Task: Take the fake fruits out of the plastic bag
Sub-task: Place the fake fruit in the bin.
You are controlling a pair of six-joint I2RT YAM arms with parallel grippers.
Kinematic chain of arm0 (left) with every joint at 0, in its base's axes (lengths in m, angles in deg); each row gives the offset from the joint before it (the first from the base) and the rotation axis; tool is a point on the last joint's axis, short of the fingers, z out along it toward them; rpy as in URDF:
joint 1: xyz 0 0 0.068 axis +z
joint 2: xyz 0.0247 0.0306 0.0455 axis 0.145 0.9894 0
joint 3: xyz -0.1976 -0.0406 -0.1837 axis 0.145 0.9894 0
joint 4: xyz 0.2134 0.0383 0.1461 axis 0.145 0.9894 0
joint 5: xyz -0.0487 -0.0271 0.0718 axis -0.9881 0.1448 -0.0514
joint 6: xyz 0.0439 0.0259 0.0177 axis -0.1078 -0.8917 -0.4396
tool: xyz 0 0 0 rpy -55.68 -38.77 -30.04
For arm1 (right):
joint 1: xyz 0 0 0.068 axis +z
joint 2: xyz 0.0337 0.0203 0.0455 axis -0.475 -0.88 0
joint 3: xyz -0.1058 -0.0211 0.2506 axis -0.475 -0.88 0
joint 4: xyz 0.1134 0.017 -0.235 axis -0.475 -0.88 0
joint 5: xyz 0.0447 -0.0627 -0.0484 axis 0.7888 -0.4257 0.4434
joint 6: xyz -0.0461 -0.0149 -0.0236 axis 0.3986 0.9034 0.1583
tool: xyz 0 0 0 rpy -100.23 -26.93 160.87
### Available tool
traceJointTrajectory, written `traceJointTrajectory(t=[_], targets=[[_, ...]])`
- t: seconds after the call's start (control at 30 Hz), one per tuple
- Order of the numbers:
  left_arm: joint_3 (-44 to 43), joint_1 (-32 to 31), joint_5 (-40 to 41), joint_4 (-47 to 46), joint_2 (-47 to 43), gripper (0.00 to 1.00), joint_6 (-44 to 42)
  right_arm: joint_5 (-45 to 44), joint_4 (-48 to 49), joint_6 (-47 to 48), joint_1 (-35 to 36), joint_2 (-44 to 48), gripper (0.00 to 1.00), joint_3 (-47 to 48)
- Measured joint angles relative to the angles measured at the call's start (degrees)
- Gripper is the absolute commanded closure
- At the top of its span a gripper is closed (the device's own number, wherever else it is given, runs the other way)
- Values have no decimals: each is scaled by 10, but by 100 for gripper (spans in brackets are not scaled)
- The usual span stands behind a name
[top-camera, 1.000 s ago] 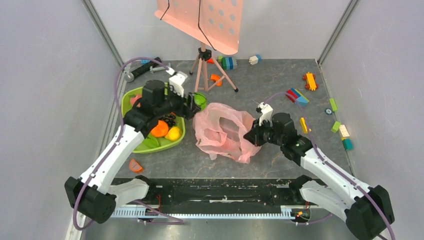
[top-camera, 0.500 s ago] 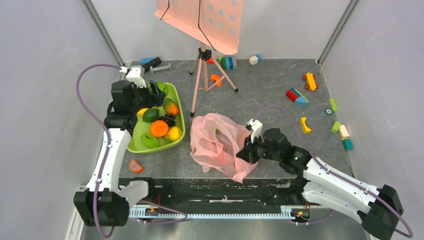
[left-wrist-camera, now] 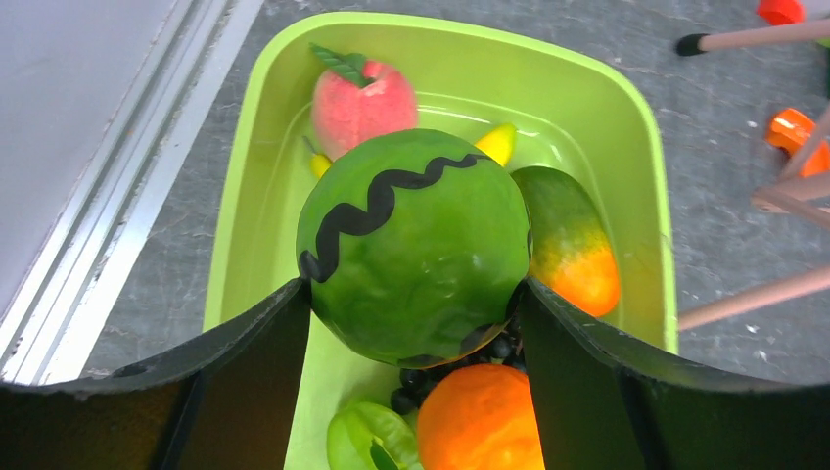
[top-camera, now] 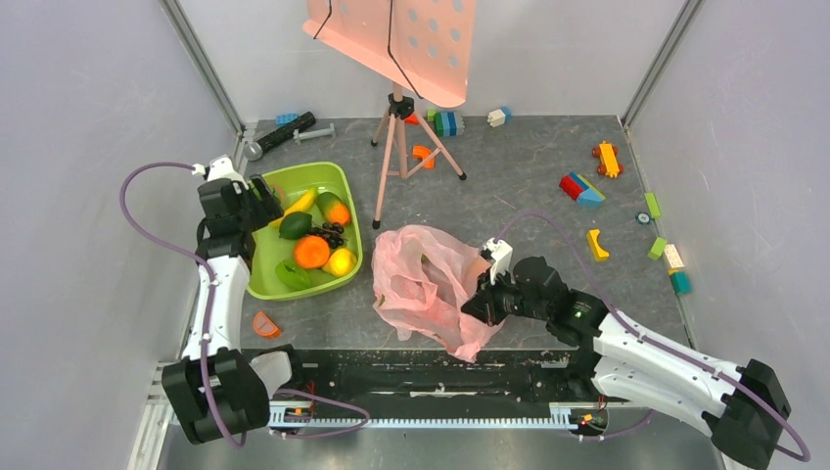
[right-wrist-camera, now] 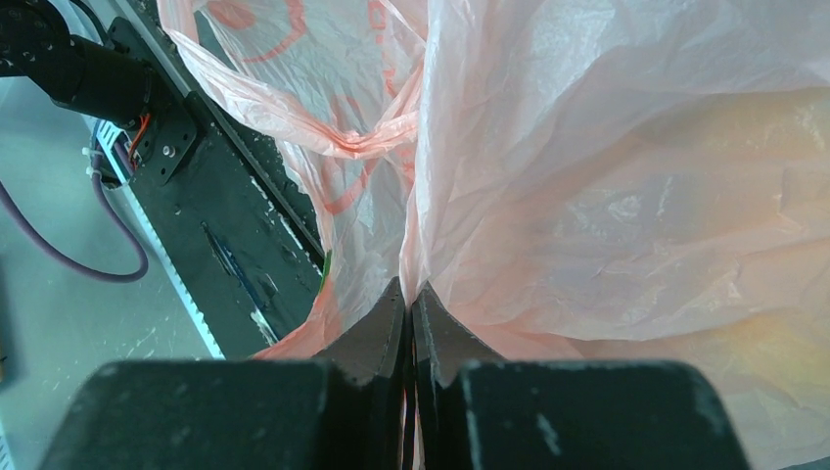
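The plastic bag [top-camera: 426, 279], thin translucent pink, lies crumpled mid-table. My right gripper [top-camera: 477, 302] is shut on a fold of its right side; the right wrist view shows the jaws [right-wrist-camera: 411, 294] pinched on the film [right-wrist-camera: 607, 196]. My left gripper [top-camera: 264, 194] hangs over the left part of the green tray [top-camera: 347, 191]. In the left wrist view its fingers [left-wrist-camera: 415, 284] grip a green watermelon ball [left-wrist-camera: 416, 255] with a black zigzag, held above the tray [left-wrist-camera: 626, 147]. In the tray lie a peach [left-wrist-camera: 360, 103], a mango [left-wrist-camera: 577, 255], an orange [left-wrist-camera: 480, 421], grapes and more fruit.
A tripod [top-camera: 396, 137] carrying a rigid pink perforated panel [top-camera: 401, 34] stands just behind the bag and right of the tray. Toy blocks [top-camera: 579, 188] are scattered at the back and right. An orange slice [top-camera: 265, 324] lies near the left front. A black rail [top-camera: 421, 372] runs along the near edge.
My left arm swung left from beside the bag to over the tray, carrying the green ball. My right gripper dragged the bag's right side toward the near edge.
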Motion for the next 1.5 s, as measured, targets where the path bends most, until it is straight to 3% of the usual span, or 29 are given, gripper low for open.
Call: traceJointTrajectory(t=[0.5,1.0,1.1,1.33,1.5], targets=[[0,4,76,0,120,24,-48,2,17,0,2,0,93,-20],[-8,0,104,22,176,8,-56,5,29,0,3,0,93,-21],[-11,-1,105,28,178,2,-56,5,28,0,3,0,93,-22],[-18,-2,103,42,169,2,-56,4,28,0,3,0,93,-23],[-19,-7,85,47,99,2,-54,-1,29,0,3,-3,94,-23]])
